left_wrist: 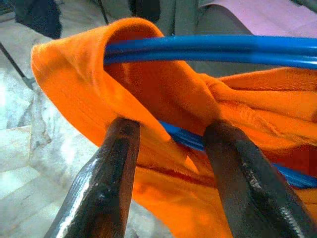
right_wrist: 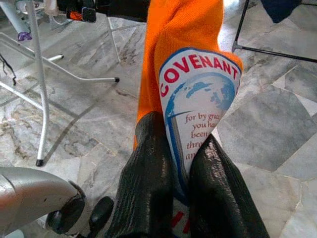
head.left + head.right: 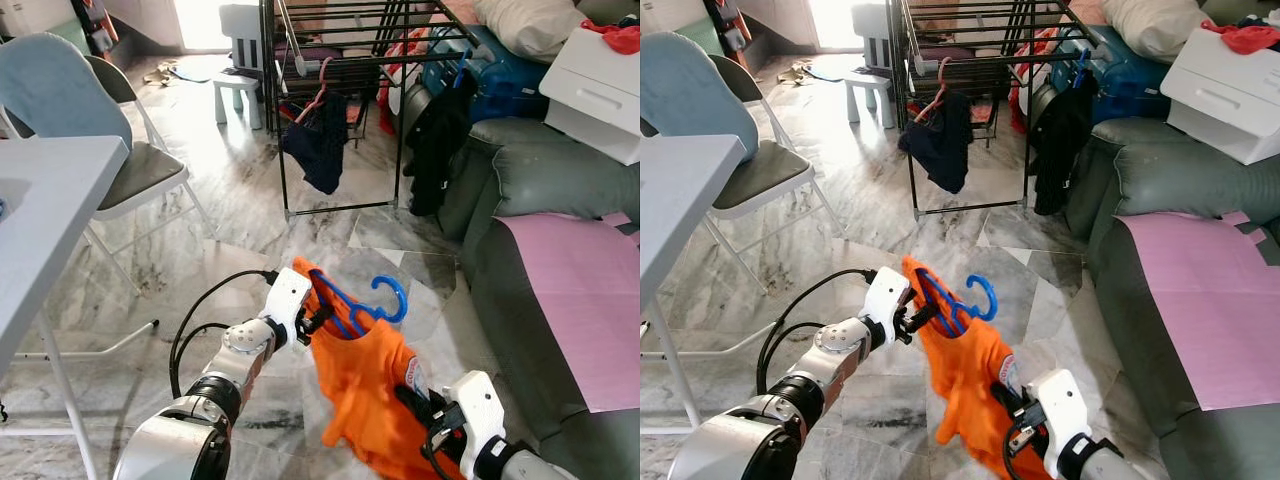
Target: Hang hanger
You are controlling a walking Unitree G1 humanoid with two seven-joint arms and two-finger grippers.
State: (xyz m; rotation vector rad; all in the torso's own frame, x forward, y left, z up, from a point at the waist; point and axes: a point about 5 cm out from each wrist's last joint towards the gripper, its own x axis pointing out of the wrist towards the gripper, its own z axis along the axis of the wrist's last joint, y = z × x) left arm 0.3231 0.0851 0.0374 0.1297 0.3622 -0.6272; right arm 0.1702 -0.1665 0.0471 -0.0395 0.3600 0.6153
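An orange shirt (image 3: pixel 362 385) with a printed patch hangs on a blue hanger (image 3: pixel 388 298), held low over the marble floor between my two arms. My left gripper (image 3: pixel 318 318) is shut on the hanger's shoulder end through the cloth. In the left wrist view, the blue hanger (image 1: pixel 208 49) runs between the black fingers (image 1: pixel 106 183). My right gripper (image 3: pixel 415 398) is shut on the shirt's lower part. The right wrist view has the shirt's print (image 2: pixel 198 99) pinched between its fingers (image 2: pixel 148 183). The black drying rack (image 3: pixel 340 62) stands ahead, farther off.
A dark garment on a pink hanger (image 3: pixel 318 140) hangs from the rack, with black clothing (image 3: pixel 435 140) at its right end. A grey sofa with a pink sheet (image 3: pixel 570 300) lines the right. A white table (image 3: pixel 40 220) and a folding chair (image 3: pixel 130 170) stand left, and a white stool (image 3: pixel 238 92) at the back.
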